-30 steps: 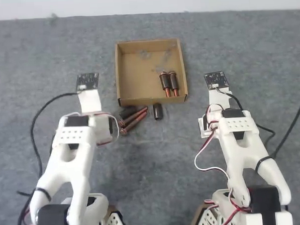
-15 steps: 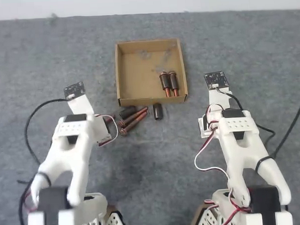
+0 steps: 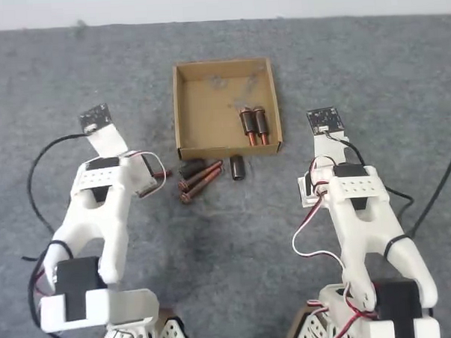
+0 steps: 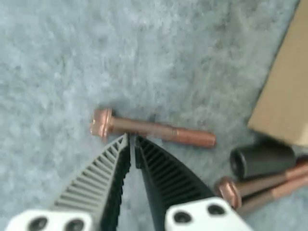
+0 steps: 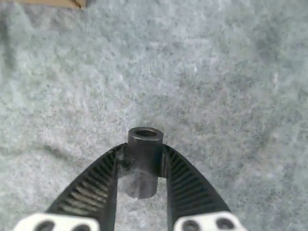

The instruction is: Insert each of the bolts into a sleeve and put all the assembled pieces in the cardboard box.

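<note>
Copper bolts in black sleeves (image 3: pixel 248 123), two, are lying in the brown cardboard box (image 3: pixel 179 111). Left gripper (image 4: pixel 131 139), almost closed, is hovering just beside a loose copper bolt (image 4: pixel 154 130) on the grey surface (image 4: pixel 72 57). Right gripper (image 5: pixel 143 150) is clamping a black cylindrical sleeve (image 5: pixel 143 166). Three assemblies are remaining.
</note>
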### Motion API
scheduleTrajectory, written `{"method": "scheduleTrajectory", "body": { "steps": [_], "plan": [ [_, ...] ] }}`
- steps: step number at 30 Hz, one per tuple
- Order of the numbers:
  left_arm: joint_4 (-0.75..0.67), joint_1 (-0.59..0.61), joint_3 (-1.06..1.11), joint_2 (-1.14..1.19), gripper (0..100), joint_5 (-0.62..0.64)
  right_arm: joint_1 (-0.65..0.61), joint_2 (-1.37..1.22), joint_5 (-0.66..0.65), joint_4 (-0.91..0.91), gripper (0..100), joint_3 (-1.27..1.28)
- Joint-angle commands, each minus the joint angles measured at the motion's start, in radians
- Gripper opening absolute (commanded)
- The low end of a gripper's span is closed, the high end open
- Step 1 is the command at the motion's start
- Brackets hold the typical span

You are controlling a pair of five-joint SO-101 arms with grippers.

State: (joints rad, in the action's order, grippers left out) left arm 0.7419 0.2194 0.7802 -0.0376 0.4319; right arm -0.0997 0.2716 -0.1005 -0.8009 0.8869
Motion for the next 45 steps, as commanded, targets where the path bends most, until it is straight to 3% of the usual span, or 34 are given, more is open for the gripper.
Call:
{"method": "scheduleTrajectory", "body": {
  "steps": [1, 9, 14, 17, 20, 28, 37, 45],
  "plan": [
    [-0.031, 0.008, -0.064, 0.021, 1, 0.012, 0.005, 0.01, -0.015, 0.005, 0.6, -0.006],
    [0.115, 0.012, -0.242, 0.164, 1, 0.012, 0.005, 0.01, -0.015, 0.005, 0.6, -0.006],
    [0.13, 0.012, -0.302, 0.212, 1, 0.015, 0.005, 0.01, -0.015, 0.005, 0.6, -0.006],
    [0.13, 0.012, -0.326, 0.222, 1, 0.089, 0.005, 0.01, -0.015, 0.007, 0.6, -0.006],
    [0.149, 0.011, -0.34, 0.195, 1, 0.163, 0.005, 0.01, -0.015, 0.012, 0.6, -0.006],
    [0.315, -0.014, -0.318, 0.015, 1, 0.158, 0.005, 0.01, -0.028, 0.012, 0.6, -0.006],
    [0.308, -0.011, -0.282, 0.146, 1, 0.16, 0.005, 0.01, -0.041, 0.007, 0.6, -0.006],
    [0.302, 0.051, -0.437, 0.334, 1, 0.16, 0.005, 0.01, -0.041, 0.005, 0.6, -0.006]
  ]
}}
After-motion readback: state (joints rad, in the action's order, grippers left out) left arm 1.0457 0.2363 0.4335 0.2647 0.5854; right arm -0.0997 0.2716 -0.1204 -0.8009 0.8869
